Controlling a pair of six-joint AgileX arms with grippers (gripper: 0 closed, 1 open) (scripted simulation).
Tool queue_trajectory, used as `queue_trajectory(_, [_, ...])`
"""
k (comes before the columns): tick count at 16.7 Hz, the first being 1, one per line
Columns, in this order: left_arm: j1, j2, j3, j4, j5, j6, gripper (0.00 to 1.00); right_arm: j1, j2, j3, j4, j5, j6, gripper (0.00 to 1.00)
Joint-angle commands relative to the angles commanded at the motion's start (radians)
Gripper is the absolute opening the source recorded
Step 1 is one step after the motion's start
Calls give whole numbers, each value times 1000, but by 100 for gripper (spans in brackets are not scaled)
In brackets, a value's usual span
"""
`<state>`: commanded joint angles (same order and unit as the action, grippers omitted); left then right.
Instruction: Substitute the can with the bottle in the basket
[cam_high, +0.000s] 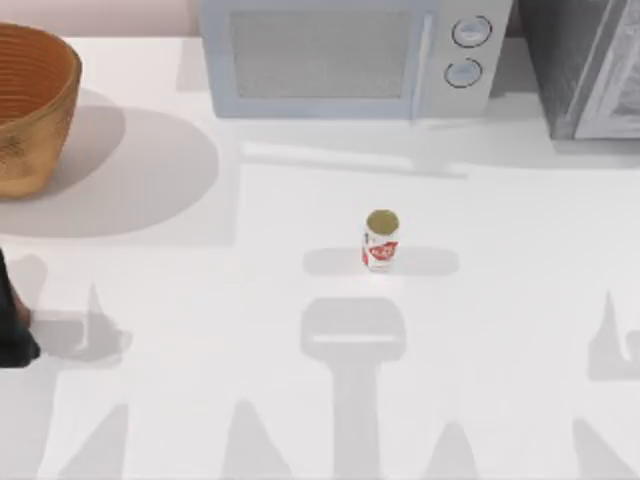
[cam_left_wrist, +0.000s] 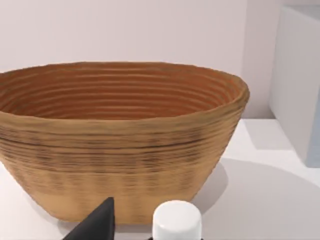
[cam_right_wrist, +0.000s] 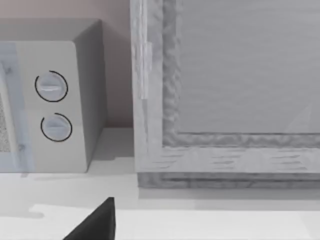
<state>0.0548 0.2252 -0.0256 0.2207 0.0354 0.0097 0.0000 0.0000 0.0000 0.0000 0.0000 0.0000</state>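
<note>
I am working from the left edge of the table (cam_high: 300, 330), where my left arm is showing as a dark shape low at that edge, and my left gripper (cam_left_wrist: 145, 235) is pointing straight at the basket (cam_left_wrist: 120, 145). One dark fingertip (cam_left_wrist: 97, 222) is jutting up just in front of the basket's ribbed outer wall, and right beside that fingertip a white round cap (cam_left_wrist: 176, 220) is sitting between my fingers; I cannot tell how far the fingers are spread or whether they are pinching what lies under the cap. The basket is standing upright just ahead of this gripper, at the table's far left corner. The can (cam_high: 381, 240) is standing upright out on the open middle of the table, well apart from the basket and far off to my gripper's right. My right arm is idling, its wrist camera facing the microwave (cam_right_wrist: 50, 100) and a grey cabinet (cam_right_wrist: 225, 90) beside it.
</note>
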Motion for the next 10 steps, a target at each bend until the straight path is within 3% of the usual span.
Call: queue_trajectory(10, [150, 906, -58, 856, 173, 43, 100, 0, 0, 0, 0, 0, 0, 100])
